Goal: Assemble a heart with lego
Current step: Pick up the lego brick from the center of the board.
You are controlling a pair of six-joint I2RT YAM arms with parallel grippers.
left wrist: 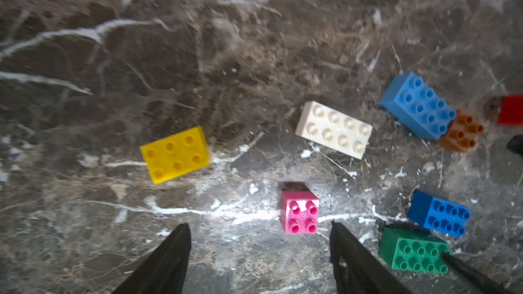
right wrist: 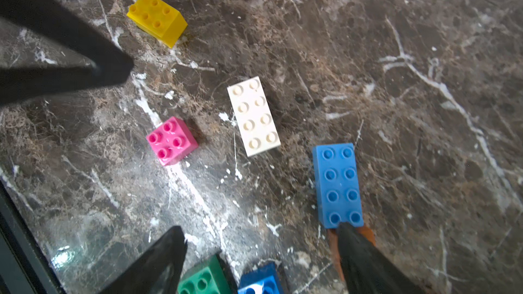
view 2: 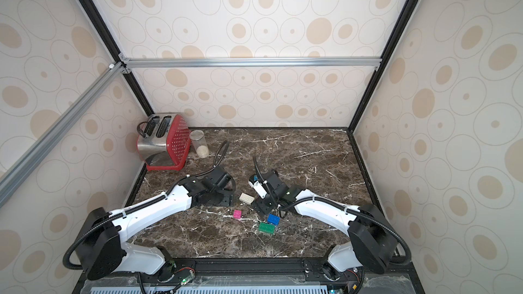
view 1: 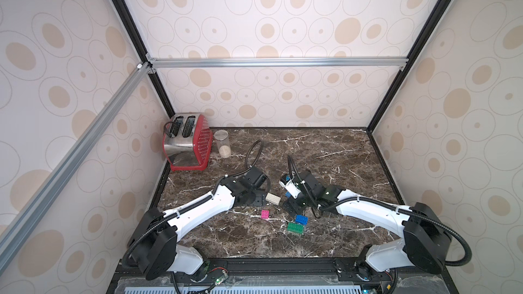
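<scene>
The lego lies as loose bricks on the marble table, and no heart is in view. In the left wrist view I see yellow [left wrist: 175, 154], white [left wrist: 334, 130], pink [left wrist: 300, 212], light blue [left wrist: 416, 106] against orange [left wrist: 462, 132], red [left wrist: 510, 109], dark blue [left wrist: 440, 213] and green [left wrist: 414, 250]. My left gripper [left wrist: 260, 226] is open and empty, with the pink brick just beyond its fingertips. My right gripper [right wrist: 260, 229] is open above the green [right wrist: 203, 280] and dark blue [right wrist: 260, 281] bricks. One of its fingers covers part of the orange brick [right wrist: 334, 247].
A red toaster [view 1: 188, 141] and a glass jar [view 1: 222, 143] stand at the back left corner. Patterned walls close in three sides of the table. A black rail [view 1: 283, 264] runs along the front edge, where both arm bases sit.
</scene>
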